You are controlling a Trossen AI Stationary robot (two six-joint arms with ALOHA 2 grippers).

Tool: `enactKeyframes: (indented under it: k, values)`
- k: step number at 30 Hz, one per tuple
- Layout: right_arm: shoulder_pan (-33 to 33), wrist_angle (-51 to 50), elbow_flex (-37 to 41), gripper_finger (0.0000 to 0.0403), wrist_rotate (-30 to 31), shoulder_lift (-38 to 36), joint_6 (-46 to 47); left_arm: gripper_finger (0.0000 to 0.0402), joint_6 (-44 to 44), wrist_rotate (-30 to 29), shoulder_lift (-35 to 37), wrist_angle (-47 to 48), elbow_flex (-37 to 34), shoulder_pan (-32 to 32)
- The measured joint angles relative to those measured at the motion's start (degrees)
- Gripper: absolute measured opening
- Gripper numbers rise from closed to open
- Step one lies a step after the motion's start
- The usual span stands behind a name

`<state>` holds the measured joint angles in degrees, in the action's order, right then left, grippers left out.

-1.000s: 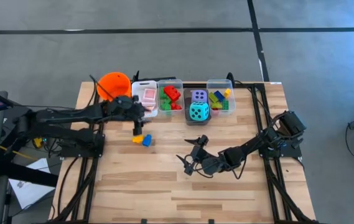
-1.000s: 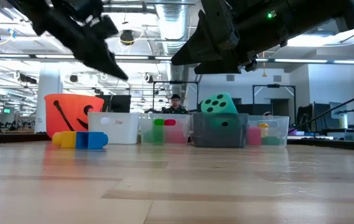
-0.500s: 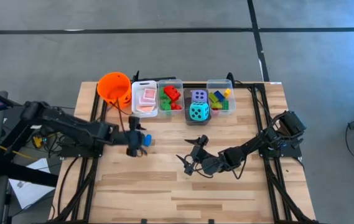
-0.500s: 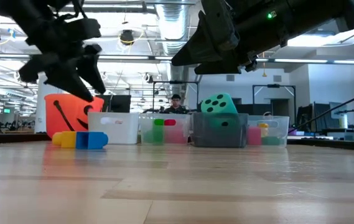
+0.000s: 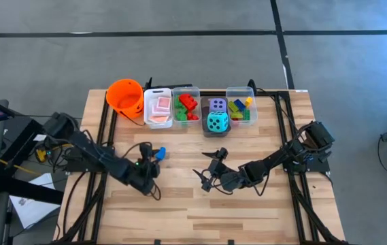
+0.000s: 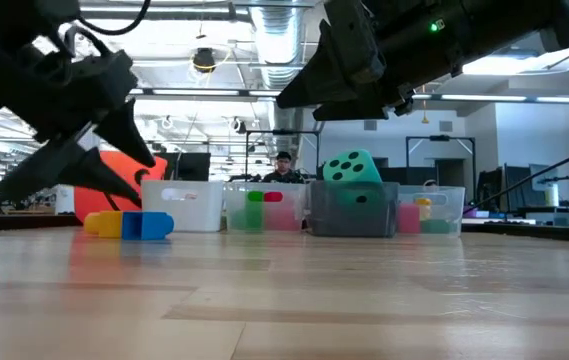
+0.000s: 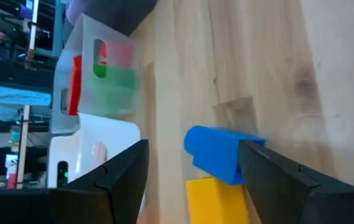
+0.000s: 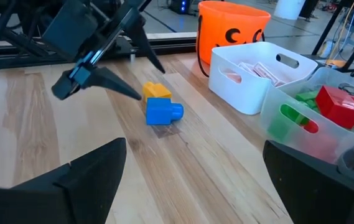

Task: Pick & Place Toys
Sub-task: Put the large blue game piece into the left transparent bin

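A blue brick (image 5: 160, 152) and a yellow brick (image 8: 157, 91) lie side by side on the table, left of its middle; in the high view my left gripper covers the yellow one. My left gripper (image 8: 150, 84) is open. It comes in low from the near left, tilted downward, with its fingertips close over the pair (image 7: 221, 152); I see no touch. My right gripper (image 5: 209, 174) hangs open above the middle of the table with nothing between its fingers.
Along the far edge stand an orange bucket (image 5: 126, 96), a white bin with pink-white cards (image 5: 158, 107), a clear bin of red and green bricks (image 5: 186, 105), a dark bin with a teal and a purple die (image 5: 216, 120), and a clear bin of mixed bricks (image 5: 240, 107).
My left gripper has swung from beside the bins toward the table's near edge and left, sinking and rolling over. Its fingers now point at the bricks from the near left. The two bricks have stayed where they were.
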<state>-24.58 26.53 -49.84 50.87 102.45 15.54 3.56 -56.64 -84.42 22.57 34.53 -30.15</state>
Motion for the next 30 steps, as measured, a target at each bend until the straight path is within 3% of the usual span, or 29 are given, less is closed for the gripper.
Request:
enactKeyframes:
  k: [17,30]
  values:
    - [0.46,-1.05,0.04,0.0372,0.00,0.00,1.01,0.0231,4.39,3.14,-2.34,-1.16,0.02,-0.19]
    - [0.48,-1.03,0.04,0.0372,0.00,0.00,1.04,0.0231,4.25,5.98,-2.34,-1.08,-3.00,5.37]
